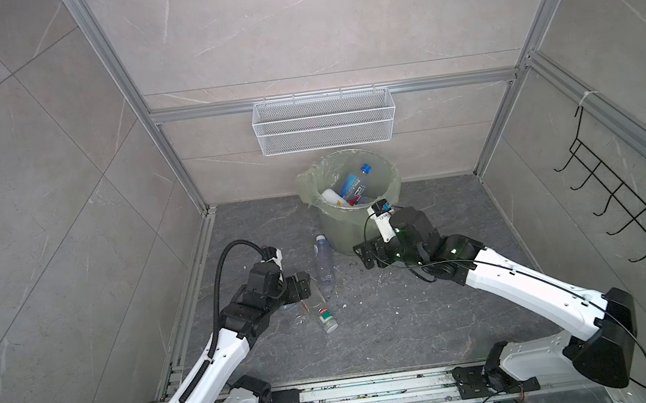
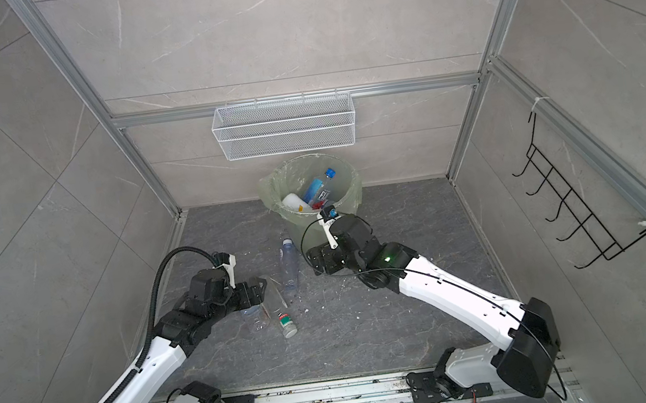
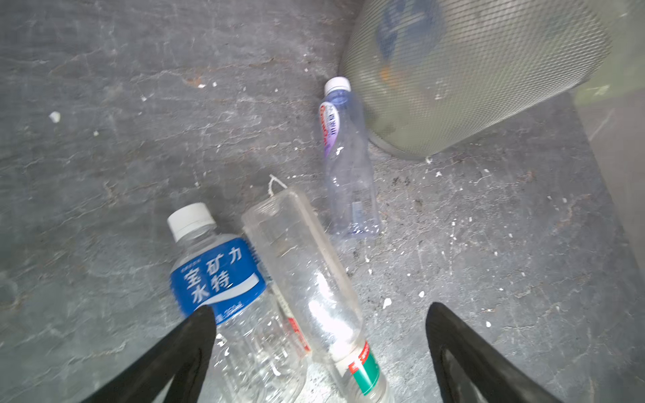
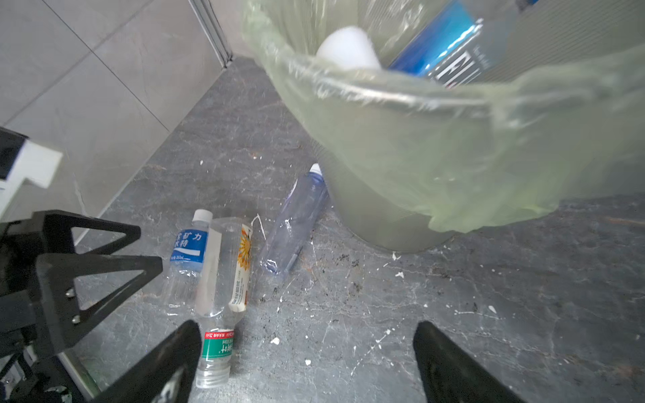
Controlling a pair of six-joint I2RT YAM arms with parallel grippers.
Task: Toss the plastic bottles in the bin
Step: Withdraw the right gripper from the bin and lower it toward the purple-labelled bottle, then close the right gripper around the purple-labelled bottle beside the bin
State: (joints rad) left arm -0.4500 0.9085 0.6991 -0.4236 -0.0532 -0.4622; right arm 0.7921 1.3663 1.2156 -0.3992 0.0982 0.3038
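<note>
A dark grey, stone-patterned surface (image 1: 411, 317) is enclosed by pale tiled walls. The bin (image 1: 333, 226), lined with a light green bag, is stood at the middle of the surface's back edge. A blue-capped bottle (image 1: 355, 184) and a white bottle (image 1: 333, 198) are seen inside it. Three more bottles are laid on the surface, left of centre: a purple-tinted bottle (image 1: 323, 261) just beside the bin's base, and a blue-label bottle (image 3: 223, 279) lying against a clear bottle (image 3: 307, 272) with a green and red neck band. The left claw (image 3: 321, 308) is held spread wide above that pair, gripping nothing. The right claw (image 4: 309, 326) is likewise spread and empty, near the bin's front.
</note>
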